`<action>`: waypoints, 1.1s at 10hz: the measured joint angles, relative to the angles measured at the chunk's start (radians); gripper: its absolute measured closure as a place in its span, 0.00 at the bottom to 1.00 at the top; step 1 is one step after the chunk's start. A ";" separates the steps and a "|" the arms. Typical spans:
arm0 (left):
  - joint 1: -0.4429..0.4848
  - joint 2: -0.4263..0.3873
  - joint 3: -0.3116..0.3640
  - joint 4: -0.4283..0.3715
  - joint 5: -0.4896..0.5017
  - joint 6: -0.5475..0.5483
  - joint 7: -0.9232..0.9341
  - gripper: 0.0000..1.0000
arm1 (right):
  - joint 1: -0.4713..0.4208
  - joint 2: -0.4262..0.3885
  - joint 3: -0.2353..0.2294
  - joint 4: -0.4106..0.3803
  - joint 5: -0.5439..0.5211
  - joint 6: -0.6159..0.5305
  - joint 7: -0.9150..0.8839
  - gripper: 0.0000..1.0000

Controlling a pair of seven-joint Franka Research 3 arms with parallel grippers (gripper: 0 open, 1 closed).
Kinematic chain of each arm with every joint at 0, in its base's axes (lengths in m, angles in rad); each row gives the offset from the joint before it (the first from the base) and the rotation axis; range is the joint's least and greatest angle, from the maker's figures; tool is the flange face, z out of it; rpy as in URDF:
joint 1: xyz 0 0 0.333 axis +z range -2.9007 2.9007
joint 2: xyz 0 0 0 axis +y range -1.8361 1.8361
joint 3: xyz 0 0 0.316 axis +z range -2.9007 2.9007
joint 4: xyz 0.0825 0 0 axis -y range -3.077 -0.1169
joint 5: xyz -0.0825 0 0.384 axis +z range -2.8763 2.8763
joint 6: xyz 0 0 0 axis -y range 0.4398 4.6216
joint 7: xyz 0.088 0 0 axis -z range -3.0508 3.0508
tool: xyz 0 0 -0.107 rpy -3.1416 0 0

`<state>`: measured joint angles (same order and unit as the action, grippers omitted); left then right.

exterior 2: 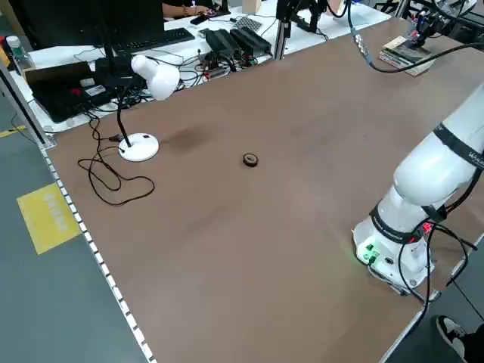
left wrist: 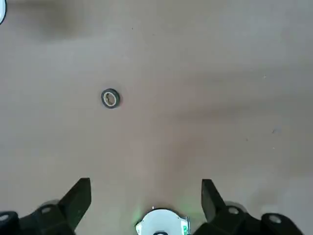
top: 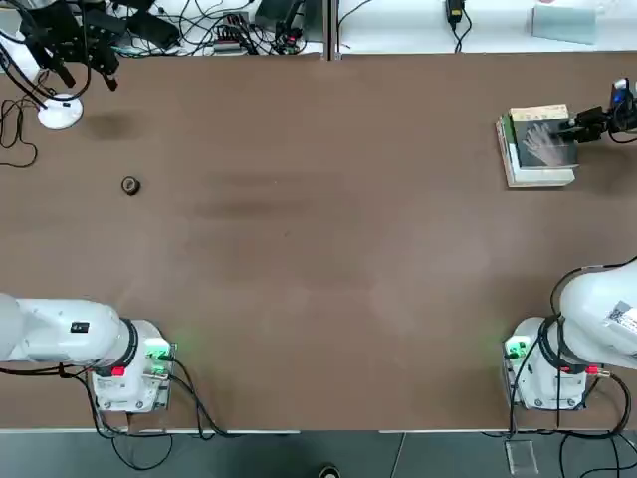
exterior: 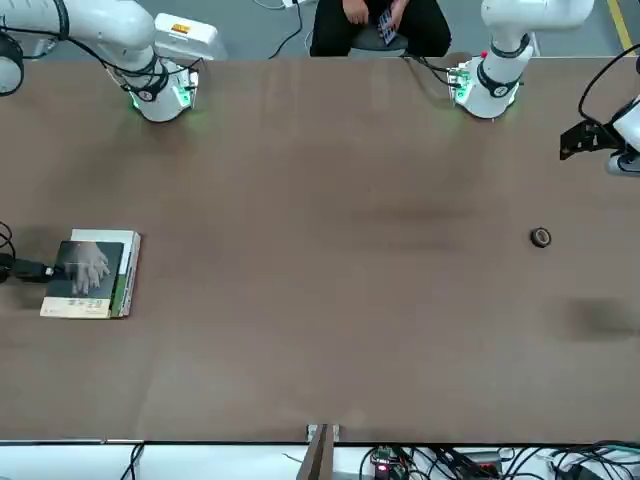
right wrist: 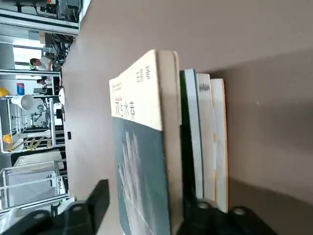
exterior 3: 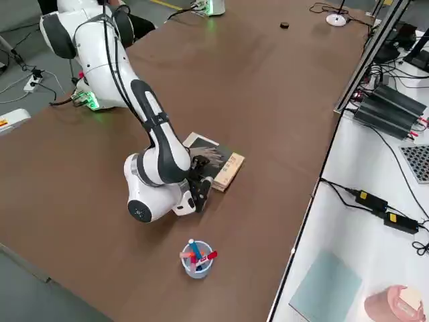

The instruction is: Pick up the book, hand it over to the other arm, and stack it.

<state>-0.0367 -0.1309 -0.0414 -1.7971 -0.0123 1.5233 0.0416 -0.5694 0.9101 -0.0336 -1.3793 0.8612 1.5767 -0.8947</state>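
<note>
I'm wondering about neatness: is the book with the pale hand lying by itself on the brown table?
No, it lies atop other books.

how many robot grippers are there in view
2: the left gripper over the table's far left part, the right gripper at the book stack on the right.

Dark grey book (top: 545,145) with pale hand and cream band, plain brown tabletop (top: 299,229)

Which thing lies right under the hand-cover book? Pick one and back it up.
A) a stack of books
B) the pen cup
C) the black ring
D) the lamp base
A: in the right wrist view the hand-cover book tops other books, their edges showing beneath it.
</note>
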 joint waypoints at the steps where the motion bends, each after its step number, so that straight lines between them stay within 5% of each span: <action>1: 0.000 0.000 0.000 0.000 0.000 0.000 0.000 0.01 | 0.000 0.000 0.000 0.000 -0.001 0.001 0.000 0.27; 7: 0.000 0.000 0.000 0.000 0.000 0.000 0.000 0.01 | -0.003 0.003 -0.012 0.001 -0.020 0.041 -0.025 0.00; 11: 0.000 0.001 0.000 0.000 0.000 0.000 0.000 0.01 | -0.004 0.003 -0.024 0.010 -0.021 0.042 -0.026 0.00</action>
<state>-0.0368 -0.1302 -0.0414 -1.7971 -0.0123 1.5233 0.0416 -0.5733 0.9129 -0.0572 -1.3691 0.8402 1.6186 -0.9209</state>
